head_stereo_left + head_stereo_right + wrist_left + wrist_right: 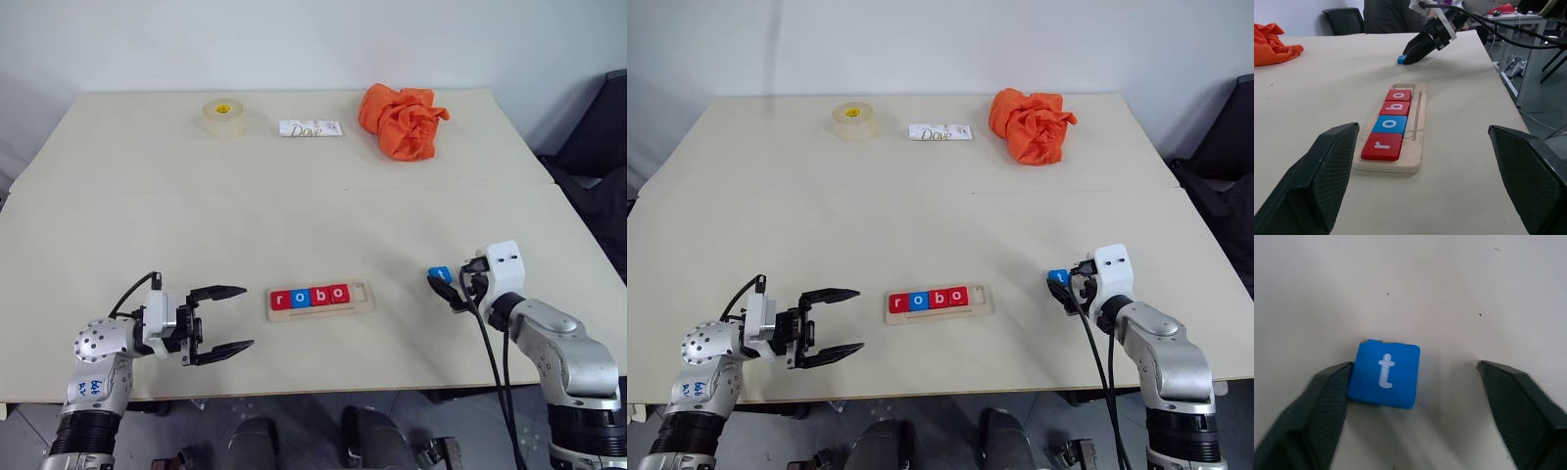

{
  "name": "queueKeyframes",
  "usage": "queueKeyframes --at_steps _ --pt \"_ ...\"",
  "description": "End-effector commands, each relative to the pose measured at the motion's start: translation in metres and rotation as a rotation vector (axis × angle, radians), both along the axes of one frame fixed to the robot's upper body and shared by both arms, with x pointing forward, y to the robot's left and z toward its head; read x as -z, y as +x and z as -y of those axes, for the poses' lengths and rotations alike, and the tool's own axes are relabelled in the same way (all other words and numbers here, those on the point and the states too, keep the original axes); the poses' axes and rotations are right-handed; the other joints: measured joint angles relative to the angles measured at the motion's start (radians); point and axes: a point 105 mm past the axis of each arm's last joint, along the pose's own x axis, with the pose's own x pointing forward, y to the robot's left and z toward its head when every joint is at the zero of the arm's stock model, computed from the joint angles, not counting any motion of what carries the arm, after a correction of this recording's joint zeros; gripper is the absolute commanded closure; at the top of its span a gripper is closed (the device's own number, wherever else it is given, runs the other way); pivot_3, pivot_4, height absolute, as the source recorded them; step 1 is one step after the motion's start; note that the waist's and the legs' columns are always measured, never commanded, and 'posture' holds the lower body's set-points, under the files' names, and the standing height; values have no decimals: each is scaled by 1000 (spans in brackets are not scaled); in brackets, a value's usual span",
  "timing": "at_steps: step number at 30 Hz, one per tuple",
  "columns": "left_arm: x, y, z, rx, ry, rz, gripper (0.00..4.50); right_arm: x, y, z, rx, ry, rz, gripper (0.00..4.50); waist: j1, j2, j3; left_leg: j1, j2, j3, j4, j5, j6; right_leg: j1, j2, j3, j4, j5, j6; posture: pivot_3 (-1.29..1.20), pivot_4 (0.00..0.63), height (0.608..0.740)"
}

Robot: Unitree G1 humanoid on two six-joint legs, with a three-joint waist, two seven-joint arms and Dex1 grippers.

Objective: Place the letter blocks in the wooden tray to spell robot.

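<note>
Left gripper (233, 319) held level, fingers spread wide; right gripper (1413, 382) angled down, fingers apart.

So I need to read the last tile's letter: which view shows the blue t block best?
The right wrist view: the blue t block lies face up between the right gripper's open fingers. The eye views and left wrist view show a small blue patch.
</note>
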Motion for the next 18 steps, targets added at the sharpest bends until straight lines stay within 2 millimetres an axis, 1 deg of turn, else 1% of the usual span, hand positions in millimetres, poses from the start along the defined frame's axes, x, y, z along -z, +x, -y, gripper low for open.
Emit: queueKeyframes --at_steps 1,3,5,9,11,15,18 --pt "-7 -2 -1 -6 -1 32 0 9 -5 -6 -2 -4 -28 1669 1 0 0 0 0 0 0 0 0 0 0 0 0 0 0 0 150 740" --pt "-6 -3 -2 -7 0 30 0 6 -6 -7 6 -9 -11 2336 1 0 0 0 0 0 0 0 0 0 0 0 0 0 0 0 150 740" --pt "-6 -3 -2 -6 2 29 0 -1 -7 -9 18 -12 26 3005 2 0 0 0 0 0 0 0 0 0 0 0 0 0 0 0 150 740" --pt "-7 -1 -3 -2 5 30 0 -16 -14 -22 32 36 75 3041 2 0 0 -1 0 0 0 0 0 -1 0 0 0 0 0 0 150 740" --pt "-8 0 -3 4 9 31 0 -21 -20 -30 48 59 83 3041 2 0 0 -1 0 0 -1 0 0 -1 0 0 0 0 0 0 150 740" --pt "-9 0 -4 14 14 28 0 -20 -34 -42 86 95 73 3041 2 1 0 -1 0 0 -1 0 0 -2 0 0 0 0 -1 0 150 740" --pt "-10 1 -4 24 21 23 0 -15 -42 -49 135 119 53 3041 2 1 0 -2 0 0 -1 0 0 -2 0 0 -1 0 -1 0 150 740"
